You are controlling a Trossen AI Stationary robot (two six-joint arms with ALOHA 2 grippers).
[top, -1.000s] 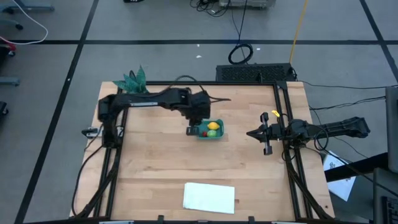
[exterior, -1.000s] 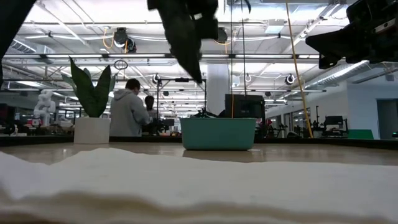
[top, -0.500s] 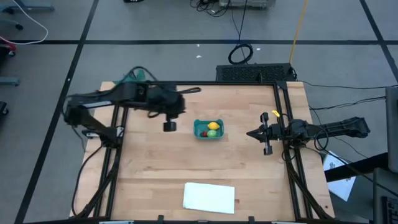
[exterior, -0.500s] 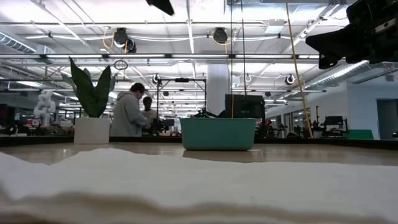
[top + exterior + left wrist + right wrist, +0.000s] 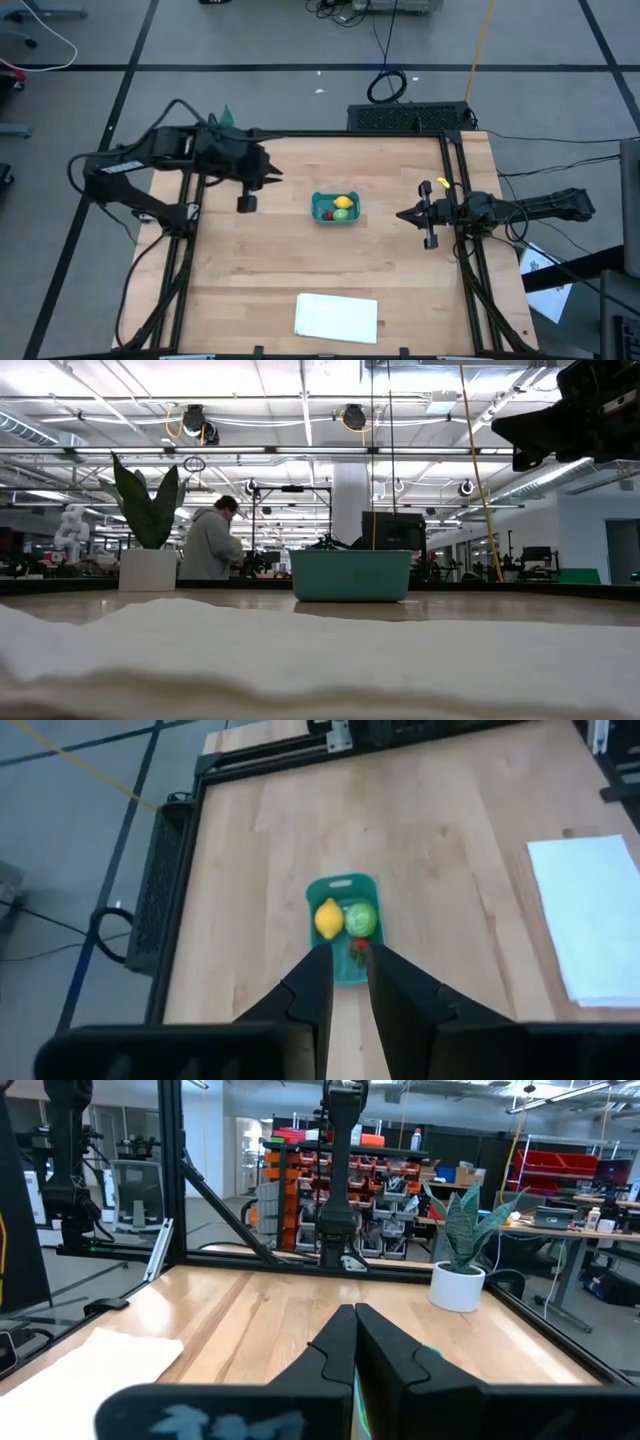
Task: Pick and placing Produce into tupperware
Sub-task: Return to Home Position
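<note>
The teal-blue tupperware [image 5: 335, 208] stands on the table's middle, toward its far side. In it lie the yellow lemon [image 5: 343, 203], the light-green round fruit [image 5: 341, 214] and the tiny red strawberry [image 5: 327, 213]. In the left wrist view the lemon [image 5: 328, 918], green fruit [image 5: 361, 918] and strawberry [image 5: 359, 948] show in the tupperware [image 5: 342, 886]. My left gripper [image 5: 275, 180] hangs above the table, left of the tupperware, narrowly open [image 5: 346, 952] and holding nothing. My right gripper [image 5: 400, 215] waits right of the tupperware, shut [image 5: 355, 1320].
A flat white sheet [image 5: 337, 317] lies by the near edge. The teal plant in its white pot [image 5: 148, 568] stands at the far left corner, partly behind my left arm. Black frame rails [image 5: 455, 200] run along the table's sides. People are working in the room beyond.
My left gripper has drawn back from above the tupperware toward the table's left edge and has risen out of the low view. All three fruits have stayed in the tupperware. My right arm has kept still.
</note>
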